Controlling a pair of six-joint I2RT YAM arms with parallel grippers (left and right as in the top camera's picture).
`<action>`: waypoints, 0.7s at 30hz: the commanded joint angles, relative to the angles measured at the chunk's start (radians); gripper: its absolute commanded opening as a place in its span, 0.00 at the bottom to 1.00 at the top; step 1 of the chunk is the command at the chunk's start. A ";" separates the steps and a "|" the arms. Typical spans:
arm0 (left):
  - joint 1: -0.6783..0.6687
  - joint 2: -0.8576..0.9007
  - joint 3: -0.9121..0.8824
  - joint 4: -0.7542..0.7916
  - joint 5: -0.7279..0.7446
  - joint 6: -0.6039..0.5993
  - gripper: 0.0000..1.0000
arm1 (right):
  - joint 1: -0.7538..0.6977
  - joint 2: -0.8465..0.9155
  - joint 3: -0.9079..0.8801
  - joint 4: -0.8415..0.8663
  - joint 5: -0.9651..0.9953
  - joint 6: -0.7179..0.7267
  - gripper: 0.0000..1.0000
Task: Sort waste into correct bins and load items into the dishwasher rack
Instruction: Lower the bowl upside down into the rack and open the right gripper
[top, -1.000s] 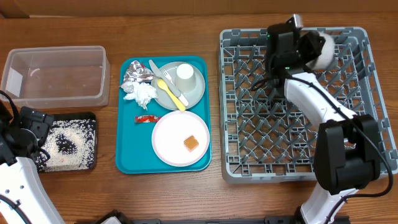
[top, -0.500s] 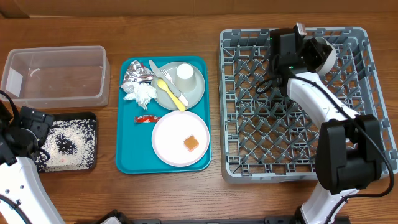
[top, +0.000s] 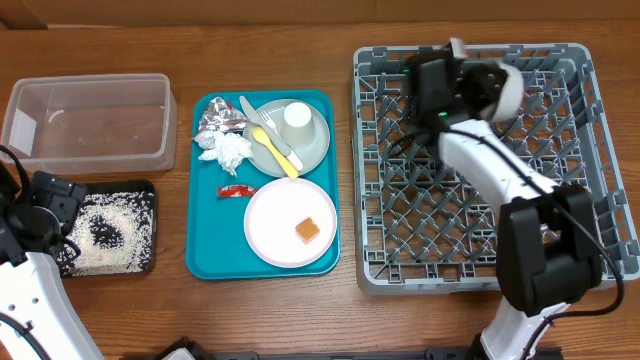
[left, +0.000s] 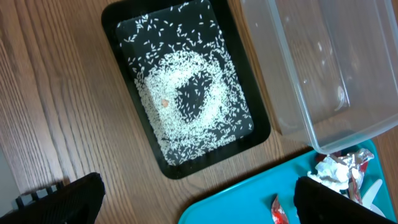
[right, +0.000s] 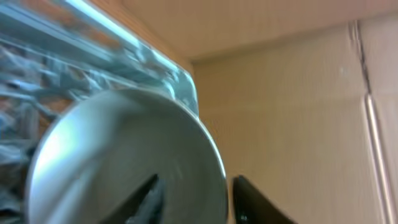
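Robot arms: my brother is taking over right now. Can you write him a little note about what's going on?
Left gripper: open, empty, beside the black tray.
Right gripper: fingers either side of the white bowl's rim at the back of the rack; grip unclear.
Done: rice in the black tray; bowl at the rack.
Left, all on the teal tray: foil ball, napkin, red packet, orange cube on the white plate, cup, yellow spoon and pale cutlery on the grey-green plate.

Plastic rack (top: 430, 283), clr plastic tub (top: 95, 157), matt blk tray (top: 152, 215), wood table (top: 120, 310).
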 joint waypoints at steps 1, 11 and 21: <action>0.005 0.002 0.019 0.000 0.001 0.001 1.00 | 0.055 0.005 0.020 0.009 0.001 0.187 0.53; 0.005 0.002 0.019 0.000 0.001 0.001 1.00 | 0.001 -0.032 0.410 -0.705 -0.893 0.808 0.92; 0.005 0.002 0.019 0.000 0.001 0.001 1.00 | -0.248 -0.029 0.713 -0.987 -1.164 0.818 0.64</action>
